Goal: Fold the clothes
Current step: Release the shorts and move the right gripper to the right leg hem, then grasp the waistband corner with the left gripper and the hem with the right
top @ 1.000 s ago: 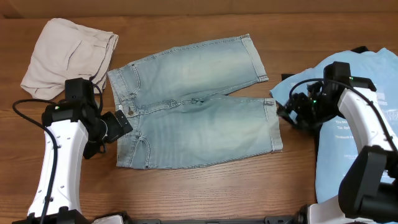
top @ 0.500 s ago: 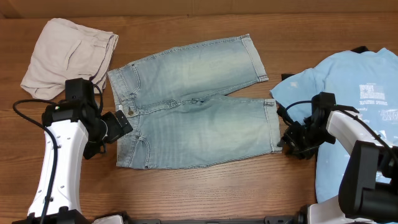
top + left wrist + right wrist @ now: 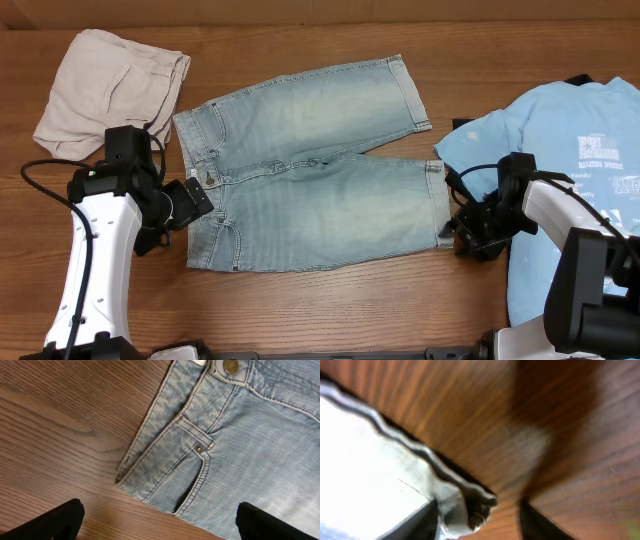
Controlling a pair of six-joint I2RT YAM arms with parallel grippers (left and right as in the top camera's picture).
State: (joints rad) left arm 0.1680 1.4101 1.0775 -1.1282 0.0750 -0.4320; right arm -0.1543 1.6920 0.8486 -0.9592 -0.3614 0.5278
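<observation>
The jeans (image 3: 310, 180) lie spread flat in the middle of the table (image 3: 320, 310), waistband to the left and both short legs pointing right, the upper leg angled away from the lower one. The left gripper (image 3: 200, 200) hangs just above the waistband edge with its jaws wide apart and nothing between them. Its wrist view shows the two fingers (image 3: 60, 520) at the bottom corners, with a front pocket (image 3: 195, 480), a metal button (image 3: 230, 366) and bare wood below.

The right gripper (image 3: 462, 238) sits low at the outer hem corner of the lower leg. In its blurred wrist view, the hem corner (image 3: 470, 505) lies between the parted fingers, with wood showing between the cloth and one finger, so it is not pinched.

Beige trousers (image 3: 105, 90) are crumpled at the far left. A sky-blue printed T-shirt (image 3: 560, 130) lies at the right, with a black garment (image 3: 578, 80) peeking out from under it.
</observation>
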